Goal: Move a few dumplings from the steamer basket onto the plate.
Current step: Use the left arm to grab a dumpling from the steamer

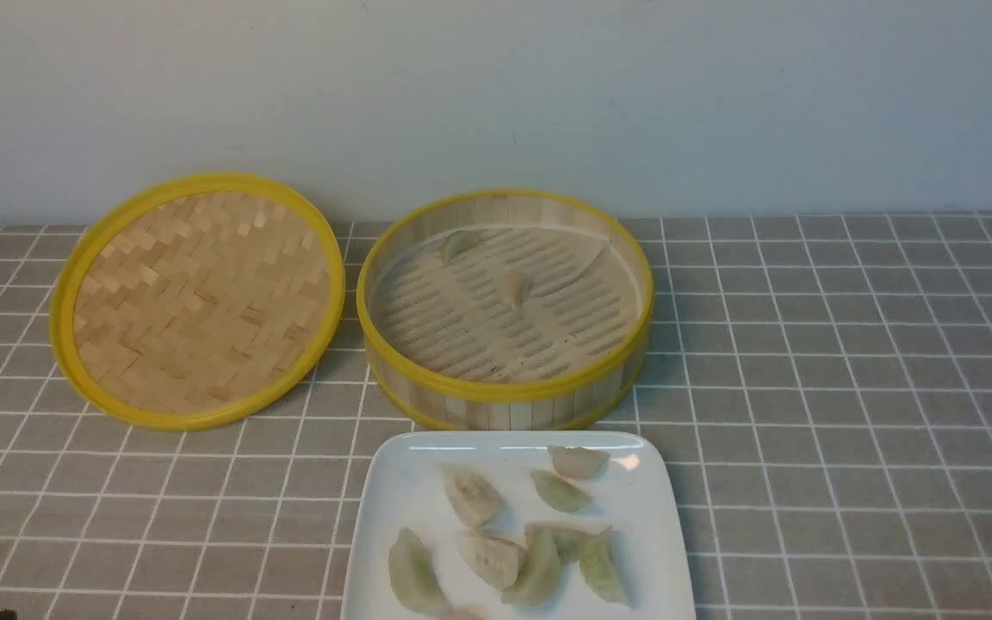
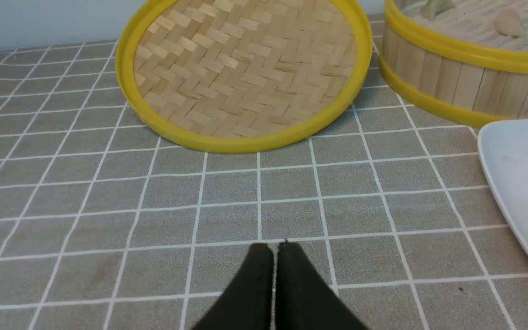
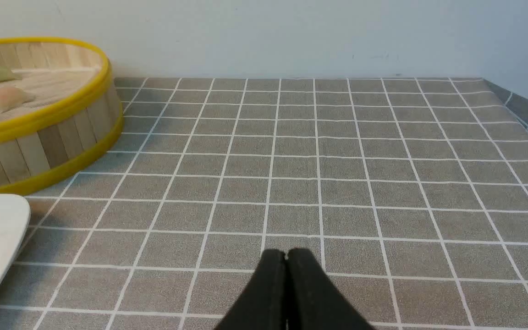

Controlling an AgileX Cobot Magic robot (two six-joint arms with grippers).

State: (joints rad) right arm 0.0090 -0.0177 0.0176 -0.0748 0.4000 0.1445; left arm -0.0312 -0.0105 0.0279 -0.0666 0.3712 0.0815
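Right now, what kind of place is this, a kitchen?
Probably a kitchen or dining spot, maybe just a mock-up by a plain wall: a grey checked tablecloth, a bamboo steamer basket, and a white plate holding dumplings.

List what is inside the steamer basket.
On its paper liner lie a green dumpling by the far wall and a beige dumpling near the middle. The near rim hides the floor behind it.

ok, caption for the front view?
Round bamboo steamer basket holds two pleated dumplings; glossy white square plate holds several more.
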